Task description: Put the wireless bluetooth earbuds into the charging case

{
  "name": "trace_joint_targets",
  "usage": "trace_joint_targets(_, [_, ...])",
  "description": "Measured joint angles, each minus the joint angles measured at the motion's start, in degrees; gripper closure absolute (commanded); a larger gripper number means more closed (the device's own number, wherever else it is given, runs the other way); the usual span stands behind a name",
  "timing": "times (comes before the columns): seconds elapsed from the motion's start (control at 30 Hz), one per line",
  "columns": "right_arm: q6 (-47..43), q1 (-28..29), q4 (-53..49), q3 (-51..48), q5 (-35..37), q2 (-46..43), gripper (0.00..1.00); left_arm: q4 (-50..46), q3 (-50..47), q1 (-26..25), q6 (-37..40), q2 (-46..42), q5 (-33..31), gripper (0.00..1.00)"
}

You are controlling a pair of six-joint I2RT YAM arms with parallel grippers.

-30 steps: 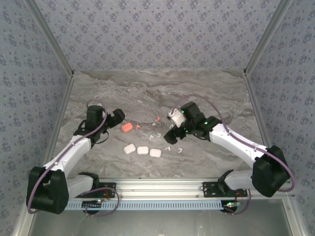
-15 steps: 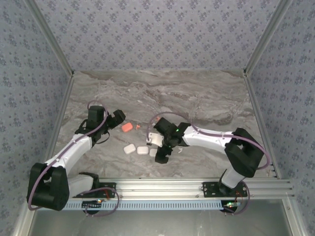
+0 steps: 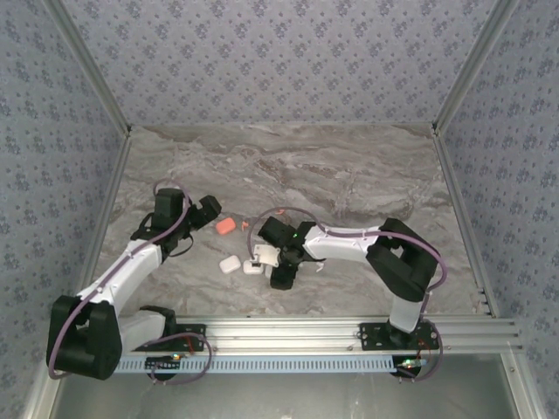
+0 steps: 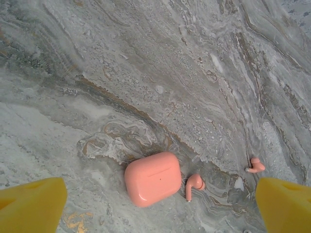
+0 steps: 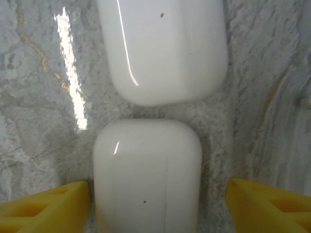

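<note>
Two orange earbuds point(image 4: 194, 184) ahead of left gripper point(image 4: 159, 194)

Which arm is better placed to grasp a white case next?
Right. The right gripper straddles a white case, jaws open on either side of it; the left gripper hovers over the salmon case.

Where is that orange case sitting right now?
The orange case lies left of centre on the marble table in the top view, farther back than the white cases. An orange earbud lies close beside it.
</note>
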Motion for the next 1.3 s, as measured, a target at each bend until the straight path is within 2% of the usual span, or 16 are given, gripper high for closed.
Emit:
trace_joint_targets(0.27, [-0.81, 0.0, 0.11, 0.76, 0.59, 0.63, 0.5, -2.27, 0.92, 0.0, 1.09, -1.07, -1.31, 0.01])
trace_joint_targets(0.43, [-0.96, -0.33, 0.76, -0.17, 0.66, -0.48, 0.54, -2.78, 1.75, 0.0, 2.16, -1.57, -0.94, 0.01])
trace_joint_targets(0.53, [-1.31, -1.97, 1.2, -2.32, 1.07, -3.65, 0.54, -2.78, 2.82, 0.0, 2.99, -1.64, 1.4, 0.01])
trace_joint_targets(0.77, [-1.97, -8.5, 3.32, -5.07, 1.6, -18.49, 0.55, -1.9, 8.04, -1.44, 4.52, -0.5, 14.8, 0.06])
trace_joint_targets(1.0, [-3.5, -13.42, 9.44, -7.3, 2.56, -32.52, 0.54, 1.05, 15.1, -9.92, 6.49, 4.31, 29.53, 0.08])
trace_joint_targets(1.17, [-5.35, -14.05, 11.78, -7.34, 3.17, -36.89, 0.55, 4.2, 18.78, -15.91, 7.45, 7.61, 36.59, 0.09])
trace_joint_targets(1.3, [-6.43, -14.36, 12.17, -7.34, 3.19, -37.9, 0.55, 5.27, 21.11, -19.45, 8.66, 10.32, 39.67, 0.11])
